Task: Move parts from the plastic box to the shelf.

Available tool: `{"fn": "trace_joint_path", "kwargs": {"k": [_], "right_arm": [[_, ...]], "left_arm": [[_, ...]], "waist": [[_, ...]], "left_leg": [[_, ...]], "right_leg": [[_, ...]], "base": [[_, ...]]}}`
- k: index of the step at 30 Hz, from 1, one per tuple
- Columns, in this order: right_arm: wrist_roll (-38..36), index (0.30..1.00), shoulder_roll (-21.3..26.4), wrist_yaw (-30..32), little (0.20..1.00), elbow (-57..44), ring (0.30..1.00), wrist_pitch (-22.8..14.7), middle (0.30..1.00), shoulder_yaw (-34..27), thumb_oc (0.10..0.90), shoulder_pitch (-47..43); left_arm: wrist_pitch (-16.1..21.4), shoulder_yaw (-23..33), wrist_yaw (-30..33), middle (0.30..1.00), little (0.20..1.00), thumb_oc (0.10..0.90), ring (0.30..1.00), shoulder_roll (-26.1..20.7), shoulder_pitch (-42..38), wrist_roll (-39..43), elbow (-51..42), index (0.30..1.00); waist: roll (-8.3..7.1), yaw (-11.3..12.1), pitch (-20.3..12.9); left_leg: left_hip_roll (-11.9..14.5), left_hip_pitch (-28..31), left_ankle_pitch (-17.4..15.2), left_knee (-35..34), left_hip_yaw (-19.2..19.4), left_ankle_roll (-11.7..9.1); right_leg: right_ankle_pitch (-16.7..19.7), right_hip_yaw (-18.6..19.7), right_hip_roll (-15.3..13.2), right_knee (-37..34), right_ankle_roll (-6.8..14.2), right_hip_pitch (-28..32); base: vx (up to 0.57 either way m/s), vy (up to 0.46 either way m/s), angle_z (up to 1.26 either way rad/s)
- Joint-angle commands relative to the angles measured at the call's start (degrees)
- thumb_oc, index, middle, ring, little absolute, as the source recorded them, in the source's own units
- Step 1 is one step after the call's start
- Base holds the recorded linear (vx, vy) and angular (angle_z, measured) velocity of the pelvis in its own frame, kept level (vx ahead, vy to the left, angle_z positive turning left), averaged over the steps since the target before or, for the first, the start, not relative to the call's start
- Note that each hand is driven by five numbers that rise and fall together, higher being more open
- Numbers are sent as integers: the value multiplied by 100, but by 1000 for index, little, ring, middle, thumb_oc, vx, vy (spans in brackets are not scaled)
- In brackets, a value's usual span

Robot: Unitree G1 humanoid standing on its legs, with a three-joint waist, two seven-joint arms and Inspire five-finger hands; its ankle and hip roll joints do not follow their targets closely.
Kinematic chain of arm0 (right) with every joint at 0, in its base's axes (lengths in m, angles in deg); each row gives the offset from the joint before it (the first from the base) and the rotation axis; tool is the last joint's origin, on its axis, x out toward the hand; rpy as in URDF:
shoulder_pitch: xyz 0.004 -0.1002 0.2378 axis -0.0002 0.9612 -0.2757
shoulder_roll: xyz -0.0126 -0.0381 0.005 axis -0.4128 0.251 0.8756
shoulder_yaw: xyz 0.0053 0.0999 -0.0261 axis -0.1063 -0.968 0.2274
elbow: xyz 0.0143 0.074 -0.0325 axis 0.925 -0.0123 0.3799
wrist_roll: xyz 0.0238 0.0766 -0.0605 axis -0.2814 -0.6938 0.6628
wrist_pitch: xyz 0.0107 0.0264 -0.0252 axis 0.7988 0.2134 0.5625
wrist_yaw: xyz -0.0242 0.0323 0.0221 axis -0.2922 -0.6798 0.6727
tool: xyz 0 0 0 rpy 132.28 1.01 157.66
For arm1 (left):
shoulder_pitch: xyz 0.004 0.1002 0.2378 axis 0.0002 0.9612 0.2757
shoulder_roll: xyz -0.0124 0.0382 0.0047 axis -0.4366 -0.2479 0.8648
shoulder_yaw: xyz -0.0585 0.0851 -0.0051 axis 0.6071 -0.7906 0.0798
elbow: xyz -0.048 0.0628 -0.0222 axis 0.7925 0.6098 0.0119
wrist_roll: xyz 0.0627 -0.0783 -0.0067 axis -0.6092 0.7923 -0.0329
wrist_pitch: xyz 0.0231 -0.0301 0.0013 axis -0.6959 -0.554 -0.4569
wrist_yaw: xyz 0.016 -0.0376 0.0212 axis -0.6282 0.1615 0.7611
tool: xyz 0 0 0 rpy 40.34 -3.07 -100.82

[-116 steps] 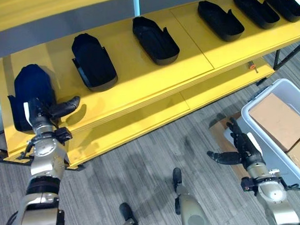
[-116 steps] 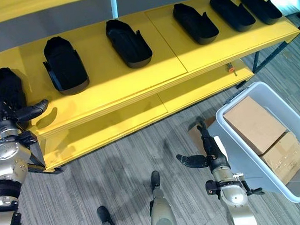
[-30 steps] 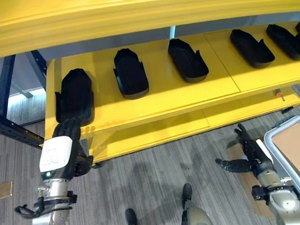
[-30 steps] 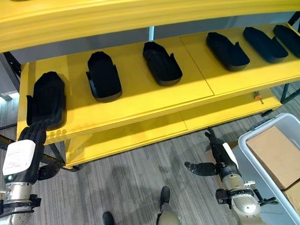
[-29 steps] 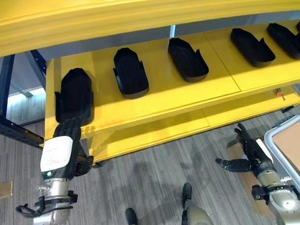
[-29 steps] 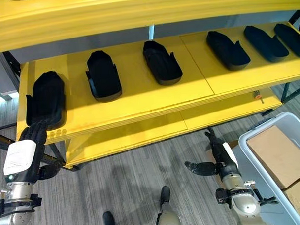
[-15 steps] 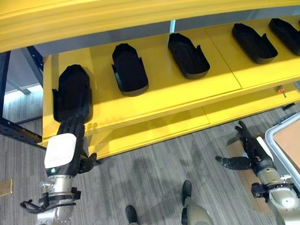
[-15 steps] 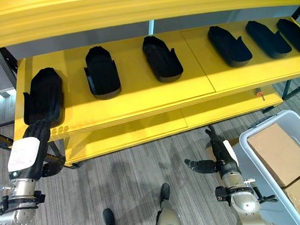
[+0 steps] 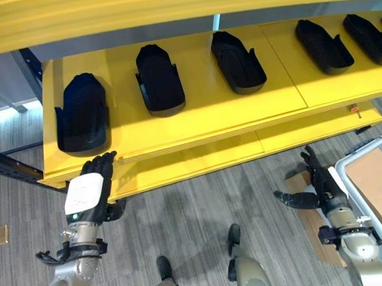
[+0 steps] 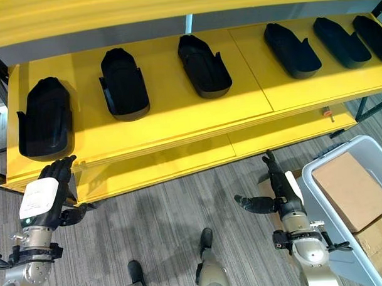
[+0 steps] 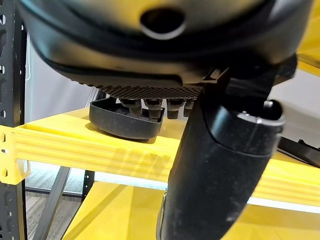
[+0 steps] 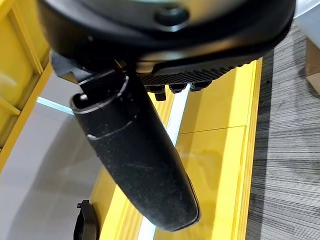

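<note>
Your left hand (image 9: 87,197) hangs just in front of the front edge of the yellow shelf (image 9: 196,114), at its left end. Its fingers are loose and straight and it holds nothing. A second ago those fingertips were up at the lip of the shelf, right by the leftmost black part (image 9: 82,120). Now the hand has dropped a little lower and is clear of it. The view has also shifted, so some of that change is your head moving. That part sits flat at the left end of the shelf, alone and free. To me this means the drop-off is done.

Your right hand (image 10: 282,193) is low over the floor on the right side. Its fingers are spread, its thumb sticks out, and it is empty. It has stayed in the same spot, near the plastic box (image 10: 319,170).

Along the shelf you can see more black parts in a row: a 2nd part (image 9: 159,80), a 3rd part (image 9: 237,53) near the middle, and others toward the right end.

The plastic box stands on the floor in front of the right part of the shelf. I can see brown cardboard boxes (image 10: 346,188) in it. I cannot see any black parts in there.

I think your next move is to turn back to the box and look for another part.
</note>
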Motion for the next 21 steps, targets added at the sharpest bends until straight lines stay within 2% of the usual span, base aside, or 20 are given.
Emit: {"fn": "trace_joint_path", "kwargs": {"k": [1, 21], "right_arm": [[25, 1000, 199, 220, 1000, -671, 1000, -547, 1000, -369, 900, -423], [105, 1000, 190, 244, 1000, -640, 1000, -507, 1000, -350, 900, -552]], "left_arm": [[107, 297, 300, 1000, 1000, 900, 1000, -489, -199, -224, -114, 1000], [-94, 409, 380, 1000, 1000, 900, 1000, -467, -404, -189, 83, 1000]], "waist": [[-183, -15, -40], [-211, -6, 41]], "left_leg": [[2, -569, -500, 856, -413, 285], [-7, -700, -552, 981, -429, 291]], "right_leg": [[-739, -330, -287, 169, 318, 593], [-720, -301, -299, 197, 305, 493]], "base": [[0, 0, 0], [0, 0, 0]]}}
